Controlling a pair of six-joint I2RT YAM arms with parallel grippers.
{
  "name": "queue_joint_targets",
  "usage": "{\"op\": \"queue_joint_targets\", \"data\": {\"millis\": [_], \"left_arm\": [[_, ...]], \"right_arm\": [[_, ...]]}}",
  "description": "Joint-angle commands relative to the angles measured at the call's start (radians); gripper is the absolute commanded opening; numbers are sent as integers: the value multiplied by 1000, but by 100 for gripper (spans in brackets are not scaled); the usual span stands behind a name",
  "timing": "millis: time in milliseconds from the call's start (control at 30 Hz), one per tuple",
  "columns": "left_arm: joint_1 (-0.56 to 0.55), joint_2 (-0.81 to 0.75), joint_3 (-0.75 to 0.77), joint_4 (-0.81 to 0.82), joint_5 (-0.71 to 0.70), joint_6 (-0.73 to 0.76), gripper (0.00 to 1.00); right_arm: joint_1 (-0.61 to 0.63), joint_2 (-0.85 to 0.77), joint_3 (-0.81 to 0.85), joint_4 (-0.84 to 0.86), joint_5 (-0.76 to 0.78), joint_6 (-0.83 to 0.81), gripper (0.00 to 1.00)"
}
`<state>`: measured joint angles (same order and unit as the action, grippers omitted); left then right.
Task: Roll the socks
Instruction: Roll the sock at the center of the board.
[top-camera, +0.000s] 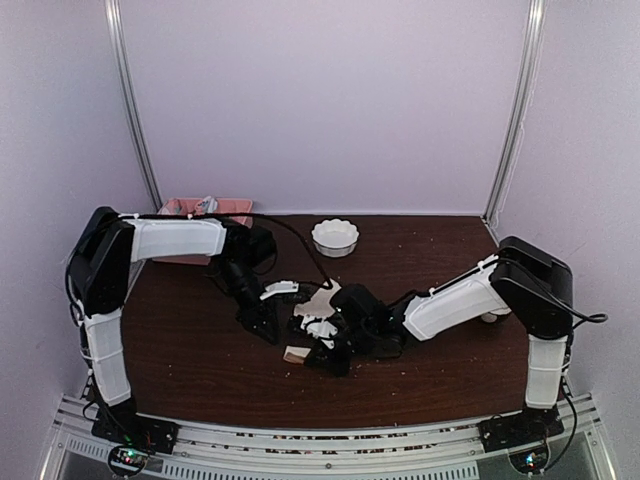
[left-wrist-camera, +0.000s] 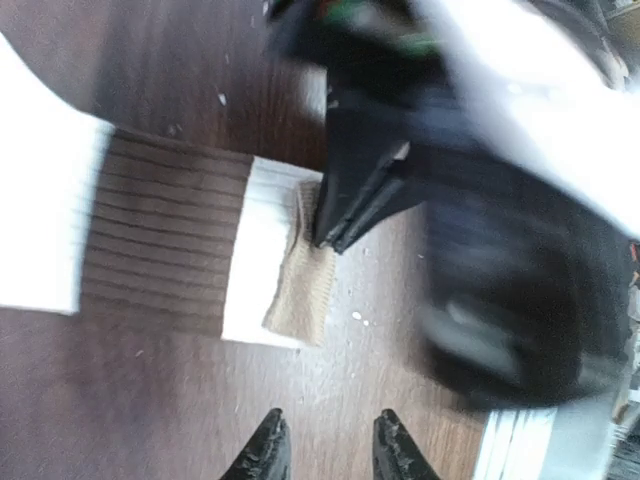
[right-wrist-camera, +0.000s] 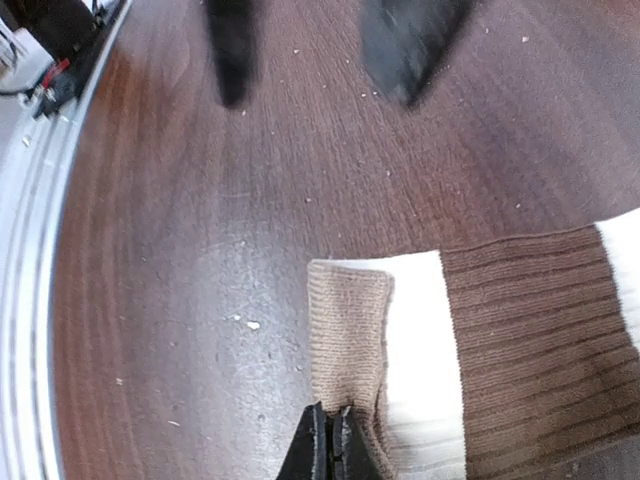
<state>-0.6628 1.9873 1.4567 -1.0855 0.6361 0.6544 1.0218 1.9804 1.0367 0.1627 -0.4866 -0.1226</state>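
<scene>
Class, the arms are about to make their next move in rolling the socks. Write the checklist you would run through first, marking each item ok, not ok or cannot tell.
1. Right gripper shut on the tan sock at its cuff edge: ok.
2. Left gripper open, nothing between its fingers: ok.
3. Tan sock lying on the patterned sock, ends roughly together: ok.
4. Roll started: not ok; the parts seen from the wrists lie flat.
5. White bowl apart from both socks: ok.
6. Pinch takes both socks' layers: cannot tell.
</scene>
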Motion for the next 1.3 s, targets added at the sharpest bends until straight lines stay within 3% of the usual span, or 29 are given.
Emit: {"op": "queue_joint_targets", "data": {"millis": [0, 33, 100, 333, 433, 567, 933, 1267], "left_arm": [[2, -104, -93, 154, -16, -7, 36], [2, -121, -115, 170, -12, -2, 46], [0, -151, -155, 207, -9, 3, 48], [-40, -155, -193, 261, -41, 50, 43], [-78, -134, -188, 282, -95, 67, 42], [-116, -84, -162, 303, -159, 88, 41], [-134, 29, -84, 333, -231, 48, 33], [-135, 37, -47, 242, -150, 91, 30]], "right_arm": [[-33, 57, 17, -88, -224, 224, 0], [-44, 63, 10, -63, -263, 270, 0], [-69, 75, -1, 8, -331, 389, 0], [-146, 176, 5, 246, -494, 819, 0], [-154, 193, -2, 327, -529, 911, 0], [-162, 199, 24, 196, -496, 869, 0], [-167, 200, 21, 135, -468, 848, 0], [-167, 195, 27, 100, -450, 827, 0]]}}
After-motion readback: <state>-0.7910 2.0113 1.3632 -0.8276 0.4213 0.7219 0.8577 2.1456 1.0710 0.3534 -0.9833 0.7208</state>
